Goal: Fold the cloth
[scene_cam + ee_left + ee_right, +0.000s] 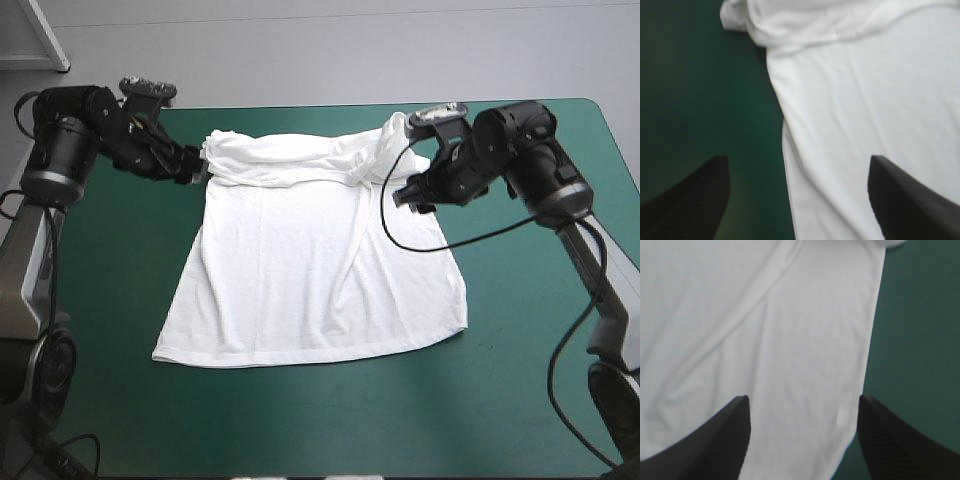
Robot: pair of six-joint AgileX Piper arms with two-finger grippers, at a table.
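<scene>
T-shirt (310, 270) lies spread on the teal-green table (500, 400), about centre, slightly toward the far edge. Long axis runs near to far: hem toward the near edge, shoulder end toward the far edge. Shoulder end turned over into a bunched, rumpled band across the far end. Body flat, outline widening toward the hem. Cloth white, thin, soft; long shallow creases run from the far right corner down toward the hem. Stitched seam line shows along the left side edge.

Left tool (195, 165) at the far left corner, wide, one black finger over bare table, the other over cloth. Right tool (408, 195) at the right side edge, wide, holding nothing.
</scene>
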